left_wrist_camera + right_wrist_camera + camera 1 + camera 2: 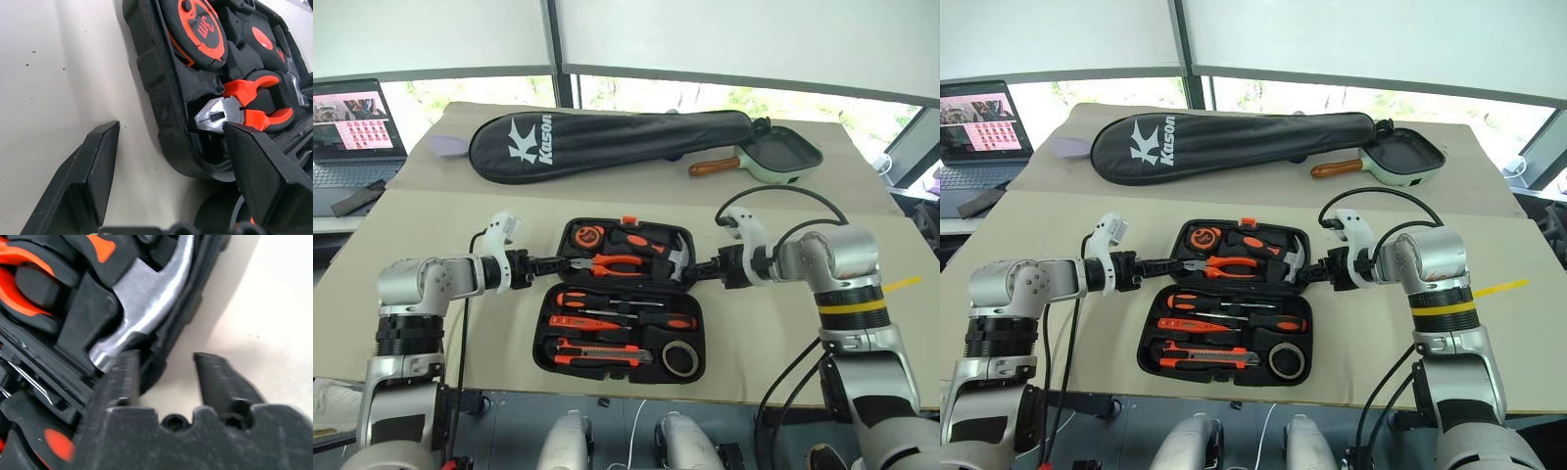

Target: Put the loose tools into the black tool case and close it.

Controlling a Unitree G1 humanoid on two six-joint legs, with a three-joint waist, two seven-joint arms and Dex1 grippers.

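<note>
The black tool case (544, 333) lies open on the table. In its near half sit two screwdrivers (607, 299), the small tester screwdriver (578, 321), the utility knife (602, 354) and the tape roll (680, 358). The far half holds pliers (617, 263), a hammer (656, 245) and a tape measure (587, 236). My left gripper (556, 264) is open astride the far half's left rim (166, 112), one finger on the table and one inside. At the right rim by the hammer head (142, 308), my right gripper (165, 354) straddles the wall, its jaws narrow, with a strip of table showing beside the outer finger.
A long black Kason racket bag (607, 142) and a green pan (778, 157) with a wooden handle lie at the back of the table. A laptop (352, 122) stands off the table's left side. A yellow strip (901, 285) marks the right side.
</note>
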